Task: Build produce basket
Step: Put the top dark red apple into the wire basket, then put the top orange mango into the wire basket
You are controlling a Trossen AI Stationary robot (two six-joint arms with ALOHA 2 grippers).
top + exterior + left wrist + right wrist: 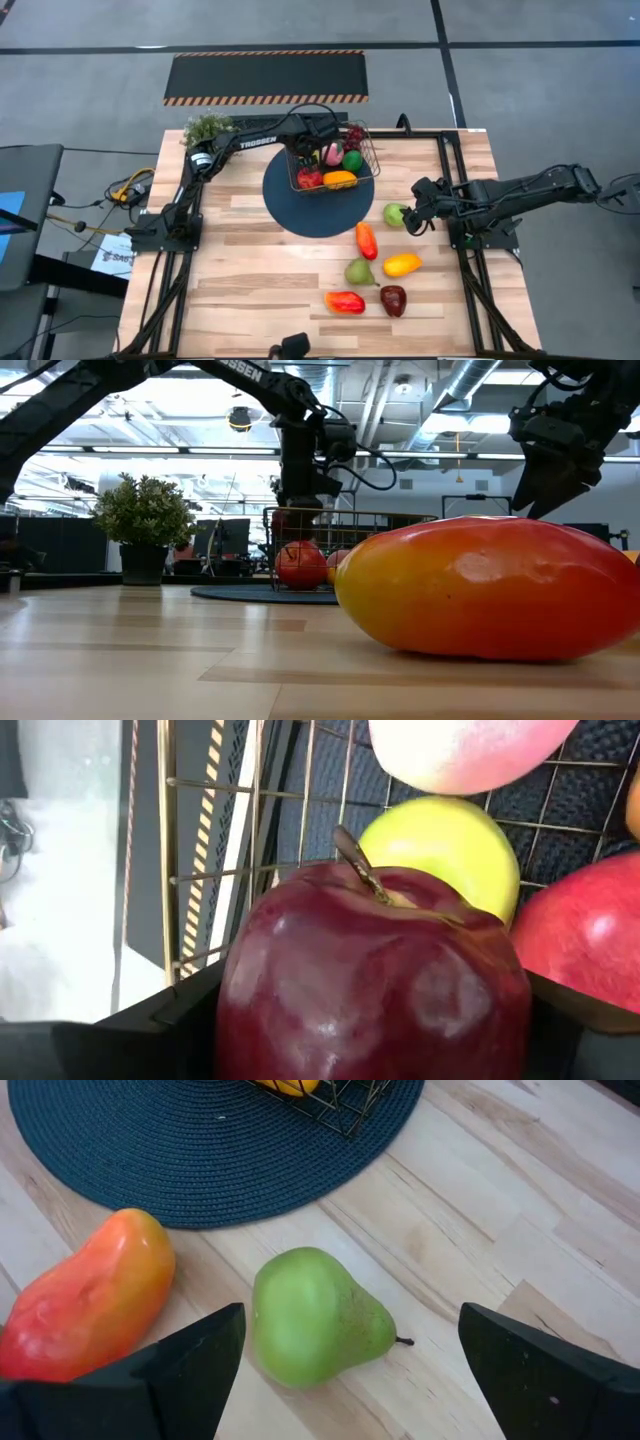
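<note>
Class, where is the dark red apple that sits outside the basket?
In the high view, the dark red apple lies near the table's front right, beside the red-orange mango.

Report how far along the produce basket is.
Done: several fruits already sit in the basket on the blue mat. In hand: the left hand holds a dark red apple inside the basket; the right hand, open, hovers over a green pear. Left: six pieces on the table.

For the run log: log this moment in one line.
left gripper: dark red apple between jaws, over basket | right gripper: open, above green pear
</note>
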